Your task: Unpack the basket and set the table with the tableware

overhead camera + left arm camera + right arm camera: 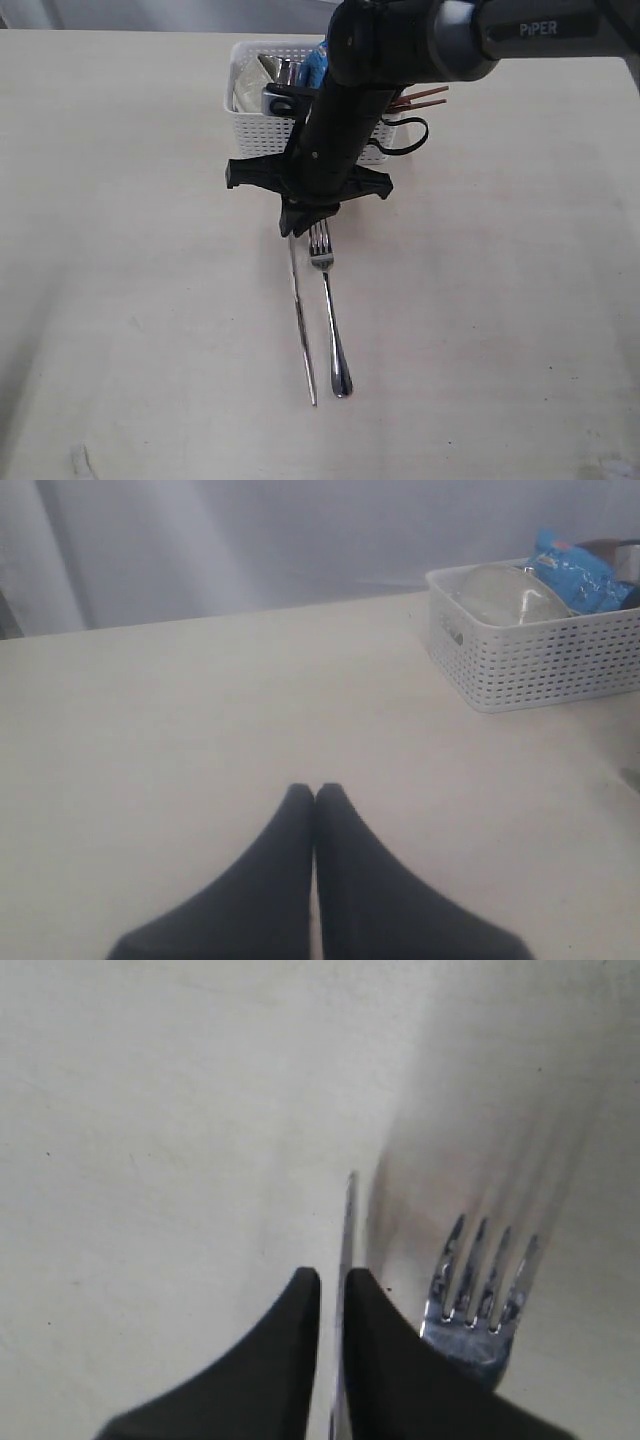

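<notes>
At 12 o'clock, near the far edge of the pale table (520, 300), the basket (250, 135) is sitting; knife (301, 330) and fork (331, 320) are lying together toward 6, bare surface spreading at 3 and 9. Right jaws are straddling the knife (gripping or not, I cannot tell); left jaws are pressing together, empty.

A polished steel knife (303, 330) and fork (331, 315) are gleaming on a matt, faintly wood-grained cream table (150, 300). A white plastic basket (255, 135) with smooth lattice walls is holding a glossy, crinkled blue packet (575, 575) and wooden chopsticks (428, 94).
</notes>
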Robot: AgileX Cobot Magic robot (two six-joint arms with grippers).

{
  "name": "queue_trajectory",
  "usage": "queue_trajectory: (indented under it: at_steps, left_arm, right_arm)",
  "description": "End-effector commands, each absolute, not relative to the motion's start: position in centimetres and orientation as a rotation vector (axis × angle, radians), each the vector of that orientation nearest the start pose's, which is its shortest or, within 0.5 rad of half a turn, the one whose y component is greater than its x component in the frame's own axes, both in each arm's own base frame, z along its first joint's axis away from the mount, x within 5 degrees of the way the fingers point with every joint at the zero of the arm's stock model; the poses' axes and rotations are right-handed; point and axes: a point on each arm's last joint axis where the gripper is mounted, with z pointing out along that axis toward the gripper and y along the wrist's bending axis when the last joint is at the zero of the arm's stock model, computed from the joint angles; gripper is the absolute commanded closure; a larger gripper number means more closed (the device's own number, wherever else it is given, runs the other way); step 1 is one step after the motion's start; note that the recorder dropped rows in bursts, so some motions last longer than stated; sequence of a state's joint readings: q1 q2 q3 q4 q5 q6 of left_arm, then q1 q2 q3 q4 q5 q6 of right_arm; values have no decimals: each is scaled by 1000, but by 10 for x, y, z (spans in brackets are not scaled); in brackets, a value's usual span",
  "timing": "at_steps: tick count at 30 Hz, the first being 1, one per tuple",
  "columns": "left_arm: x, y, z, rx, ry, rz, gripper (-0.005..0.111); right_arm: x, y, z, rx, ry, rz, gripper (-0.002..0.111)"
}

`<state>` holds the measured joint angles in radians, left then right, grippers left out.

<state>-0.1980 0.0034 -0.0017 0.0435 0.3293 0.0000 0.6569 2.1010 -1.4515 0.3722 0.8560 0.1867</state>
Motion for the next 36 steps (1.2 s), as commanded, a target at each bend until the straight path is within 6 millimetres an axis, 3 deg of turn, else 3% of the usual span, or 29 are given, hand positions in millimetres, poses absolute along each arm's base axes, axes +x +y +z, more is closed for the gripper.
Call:
queue_trajectory:
  at_steps: [1,8,11,13,18,27,36]
  left_arm:
    - [53,-9,184,207,1799,-93,107]
    - [53,-9,184,207,1799,-93,107]
    - [53,-9,184,207,1799,-93,107]
    - [53,-9,184,207,1799,-93,107]
    - [53,-9,184,207,1799,-93,107]
    - [53,-9,184,207,1799,-93,107]
    - [53,-9,184,207,1799,-93,107]
  right_arm:
    - [317,273,147,-371,3045,515,70]
    - [311,273,160,-410,3059,523,70]
    - [285,278,174,-632,3076,391,70]
    - [260,286,169,-727,3069,287,70]
    - [238,298,149,-737,3063,249,70]
    - [241,297,148,-701,3002,141,70]
    - [229,307,148,-762,2980,151,70]
